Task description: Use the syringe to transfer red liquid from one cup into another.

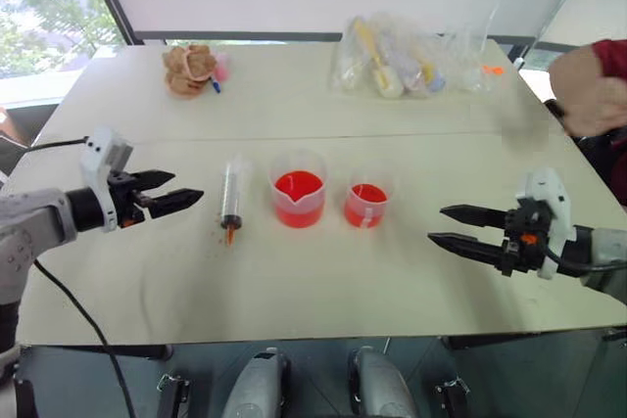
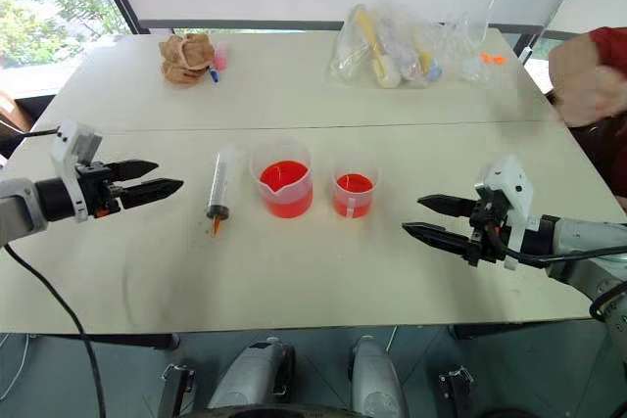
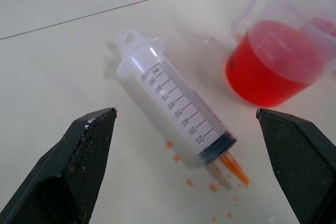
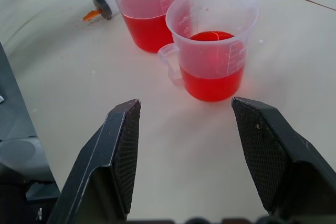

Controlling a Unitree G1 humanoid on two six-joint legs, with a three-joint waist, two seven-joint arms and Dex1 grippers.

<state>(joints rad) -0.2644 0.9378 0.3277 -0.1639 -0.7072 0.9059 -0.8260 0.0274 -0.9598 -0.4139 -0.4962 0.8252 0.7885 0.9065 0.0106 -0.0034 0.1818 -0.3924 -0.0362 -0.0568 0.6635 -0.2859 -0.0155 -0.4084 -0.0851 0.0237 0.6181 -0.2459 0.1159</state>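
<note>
On the pale table [image 1: 323, 291], the large clear plastic syringe with a dark plunger seal and orange tip [image 1: 231, 200] lies flat, tip toward six o'clock, small orange drops beside it. At its three o'clock stands the wider spouted clear beaker [image 1: 298, 188] holding red liquid [image 1: 298, 186]; just beyond, the smaller narrow clear measuring cup [image 1: 367, 200], also red inside. The left gripper [image 1: 186, 197] hovers at the syringe's nine o'clock, fingers spread, empty. The right gripper [image 1: 438, 225] sits at the cups' three o'clock, fingers parted, empty.
</note>
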